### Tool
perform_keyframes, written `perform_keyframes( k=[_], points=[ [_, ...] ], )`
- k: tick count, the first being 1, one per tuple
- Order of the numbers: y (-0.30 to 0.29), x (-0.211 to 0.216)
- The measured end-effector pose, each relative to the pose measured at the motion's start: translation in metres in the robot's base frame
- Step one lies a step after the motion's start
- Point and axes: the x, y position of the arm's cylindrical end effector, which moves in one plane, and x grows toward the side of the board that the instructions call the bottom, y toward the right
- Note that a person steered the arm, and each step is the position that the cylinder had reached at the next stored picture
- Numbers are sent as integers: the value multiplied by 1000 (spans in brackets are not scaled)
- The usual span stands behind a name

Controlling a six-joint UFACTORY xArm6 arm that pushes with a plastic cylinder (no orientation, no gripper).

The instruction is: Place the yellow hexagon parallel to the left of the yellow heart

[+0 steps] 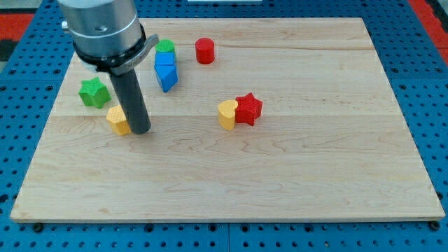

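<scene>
The yellow hexagon (117, 120) lies on the wooden board at the view's left, partly hidden behind my rod. My tip (141, 130) rests on the board, touching the hexagon's right side. The yellow heart (227, 114) lies near the board's middle, well to the right of the tip. A red star (248, 108) touches the heart's right side.
A green star (94, 92) sits up and left of the hexagon. A blue block (166, 71) with a green cylinder (165, 47) just behind it stands near the view's top. A red cylinder (204, 50) stands to their right. The board (315, 154) lies on a blue pegboard.
</scene>
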Motion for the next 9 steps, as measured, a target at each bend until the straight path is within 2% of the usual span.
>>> perform_keyframes(
  k=[1,5,6,7,8,9],
  points=[
    [-8,60],
    [-47,-22],
    [-39,-23],
    [-76,-33],
    [-79,-58],
    [-37,-48]
  ],
)
